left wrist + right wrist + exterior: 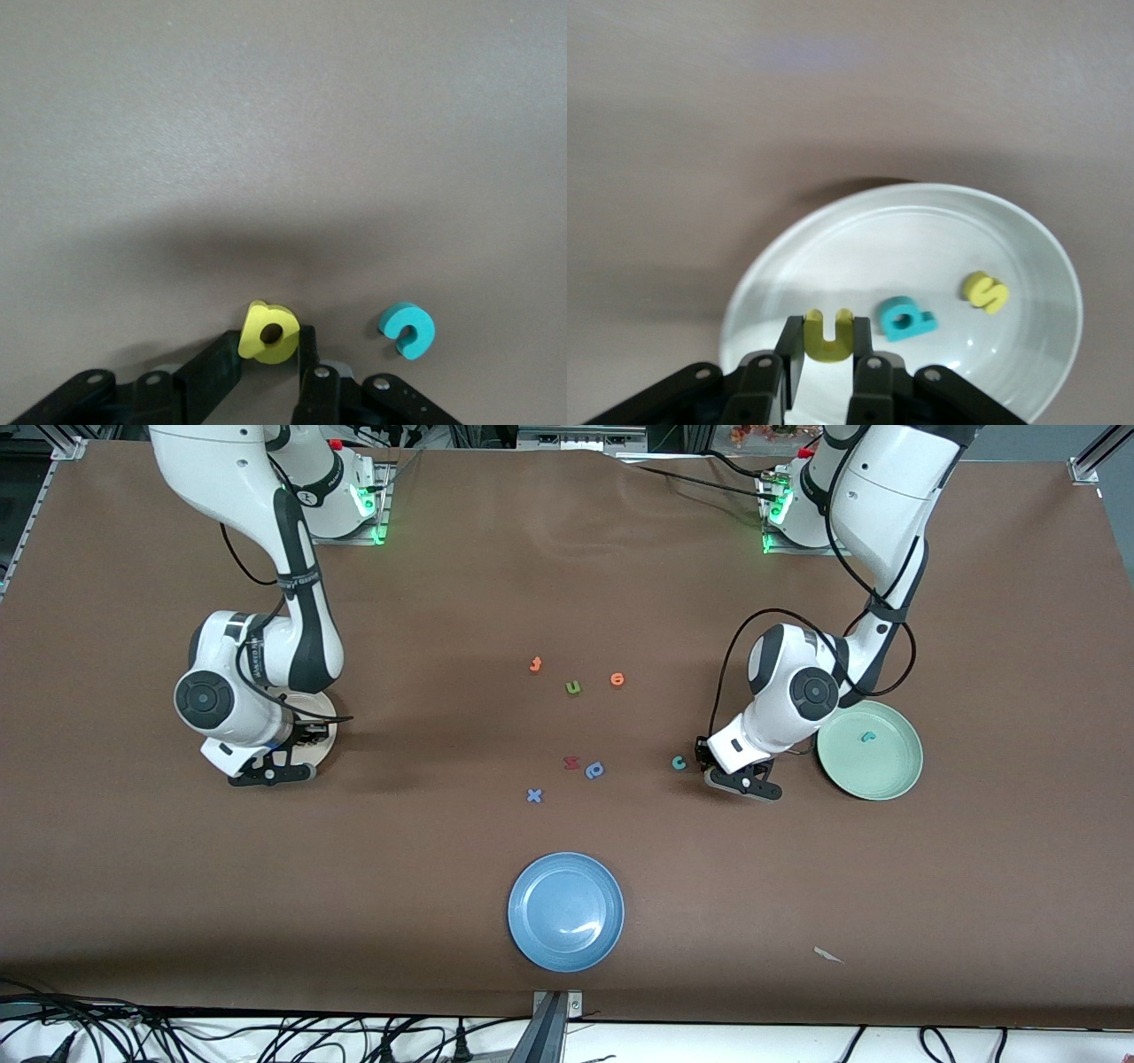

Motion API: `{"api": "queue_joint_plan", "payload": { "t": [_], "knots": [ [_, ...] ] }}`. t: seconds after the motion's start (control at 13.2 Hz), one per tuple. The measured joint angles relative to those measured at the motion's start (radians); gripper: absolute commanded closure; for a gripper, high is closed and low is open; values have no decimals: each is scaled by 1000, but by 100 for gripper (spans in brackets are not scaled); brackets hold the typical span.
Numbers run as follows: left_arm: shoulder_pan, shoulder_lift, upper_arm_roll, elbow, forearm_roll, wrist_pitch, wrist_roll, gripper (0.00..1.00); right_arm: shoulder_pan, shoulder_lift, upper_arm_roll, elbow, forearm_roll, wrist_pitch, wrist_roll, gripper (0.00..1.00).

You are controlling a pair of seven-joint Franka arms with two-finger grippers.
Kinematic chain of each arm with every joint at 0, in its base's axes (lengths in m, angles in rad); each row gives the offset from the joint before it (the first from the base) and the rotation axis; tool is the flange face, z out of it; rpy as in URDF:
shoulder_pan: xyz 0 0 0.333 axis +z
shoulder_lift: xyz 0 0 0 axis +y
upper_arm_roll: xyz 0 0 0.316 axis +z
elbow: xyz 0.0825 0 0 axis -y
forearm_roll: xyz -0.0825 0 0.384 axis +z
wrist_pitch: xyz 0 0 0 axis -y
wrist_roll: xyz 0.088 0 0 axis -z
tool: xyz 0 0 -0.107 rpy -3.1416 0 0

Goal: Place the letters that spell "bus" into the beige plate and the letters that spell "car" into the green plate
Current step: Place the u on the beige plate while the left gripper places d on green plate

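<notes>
Right wrist view: the right gripper [829, 345] pinches the yellow foam u [829, 335] over the round beige plate [1028, 257]. Left gripper [270, 347] clamps the yellow foam a [268, 334], the teal foam c [407, 329] at 3 o'clock.

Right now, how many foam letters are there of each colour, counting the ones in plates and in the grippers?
Yellow letters: 3
Teal letters: 3
Orange letters: 2
Blue letters: 2
Green letters: 1
Red letters: 1
Total: 12

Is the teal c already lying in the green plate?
No, the teal c lies on the table beside the left claw, outside the green plate.
</notes>
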Motion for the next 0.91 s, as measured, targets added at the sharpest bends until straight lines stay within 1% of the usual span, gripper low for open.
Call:
{"api": "queue_joint_plan", "payload": {
  "t": [0.08,0.15,0.23,0.38,0.45,0.53,0.76,0.91],
  "knots": [
    [1,-3,11,4,1,-3,0,93,-9,8,0,0,0,0,-4,0],
    [5,-11,22,8,3,-16,0,96,-12,10,0,0,0,1,-4,0],
    [15,-25,30,11,15,-32,1,98,-11,9,0,5,0,2,-4,0],
    [59,-68,37,15,59,-79,1,98,-9,-5,-9,44,1,-10,-4,0],
    [85,-95,38,16,80,-118,2,98,-8,-24,-29,85,1,-59,-4,0],
    [110,-123,38,16,95,-163,11,98,-8,-49,-56,148,1,-152,-4,0],
    [174,-187,41,5,104,-273,107,97,-9,-112,-136,387,1,-484,6,0],
    [212,-215,61,-35,108,-307,160,97,-10,-124,-165,511,1,-588,20,1]
  ]
}}
